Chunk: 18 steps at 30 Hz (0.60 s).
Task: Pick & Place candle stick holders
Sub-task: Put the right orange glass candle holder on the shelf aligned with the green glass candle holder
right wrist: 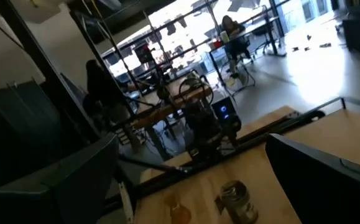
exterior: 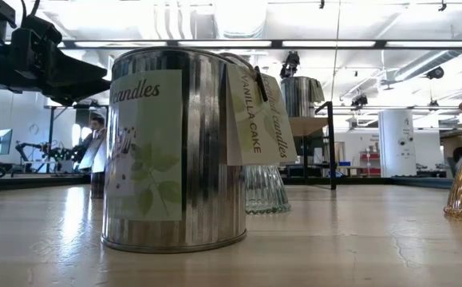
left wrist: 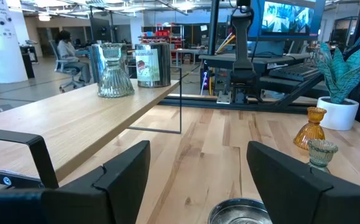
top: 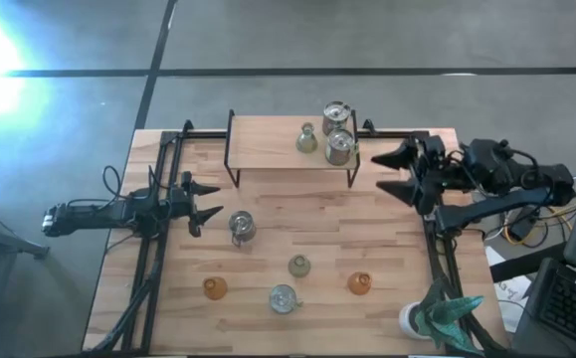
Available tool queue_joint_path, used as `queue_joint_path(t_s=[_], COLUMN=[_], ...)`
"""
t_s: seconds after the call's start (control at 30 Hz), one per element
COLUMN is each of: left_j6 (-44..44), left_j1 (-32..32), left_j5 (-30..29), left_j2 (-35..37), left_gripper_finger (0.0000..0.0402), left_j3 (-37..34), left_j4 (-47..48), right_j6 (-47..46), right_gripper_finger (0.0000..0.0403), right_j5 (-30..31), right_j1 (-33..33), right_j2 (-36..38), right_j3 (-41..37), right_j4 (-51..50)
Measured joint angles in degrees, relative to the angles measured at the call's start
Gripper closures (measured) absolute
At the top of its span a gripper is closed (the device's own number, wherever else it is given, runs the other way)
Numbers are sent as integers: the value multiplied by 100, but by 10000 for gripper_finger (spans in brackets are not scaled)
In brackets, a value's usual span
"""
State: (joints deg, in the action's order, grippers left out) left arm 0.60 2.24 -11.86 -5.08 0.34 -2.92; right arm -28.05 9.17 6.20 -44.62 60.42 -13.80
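Observation:
Three holders stand on the wooden shelf (top: 268, 144) at the far centre: a pale green one (top: 306, 139) and two silvery jars (top: 336, 114) (top: 340, 147). On the table stand a silvery jar (top: 241, 227), a pale green holder (top: 299, 266), two amber holders (top: 215, 288) (top: 359, 284) and a silvery jar (top: 283, 298) near the front, which fills the low view (exterior: 175, 151). My left gripper (top: 204, 201) is open and empty, just left of the first jar, whose rim (left wrist: 239, 211) shows low between the fingers. My right gripper (top: 392, 171) is open and empty, right of the shelf.
A white pot with a teal plant (top: 429, 316) stands at the near right corner. The shelf rests on thin black metal legs (top: 232, 164). Black rails (top: 158, 229) run along the table's left and right sides. Bare wood lies between the shelf and the row of holders.

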Motion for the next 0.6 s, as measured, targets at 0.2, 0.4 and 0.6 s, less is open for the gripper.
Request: queue_joint_path(t_s=[0.2,0.4,0.6], left_j6=[0,-1,0], left_j1=[-2,-1,-2], left_j5=[-2,-1,-2], left_j2=[0,0,0], left_gripper_finger=[128,128,128], left_j3=[0,0,0], left_j4=[0,0,0], right_j6=[-161,129,-150], right_gripper_finger=[9,79,220], right_j5=[135,155,76], right_j1=[508,518,529], right_j2=[72,206,413], right_j3=[9,110,230], right_j4=[-283,-760,-1732])
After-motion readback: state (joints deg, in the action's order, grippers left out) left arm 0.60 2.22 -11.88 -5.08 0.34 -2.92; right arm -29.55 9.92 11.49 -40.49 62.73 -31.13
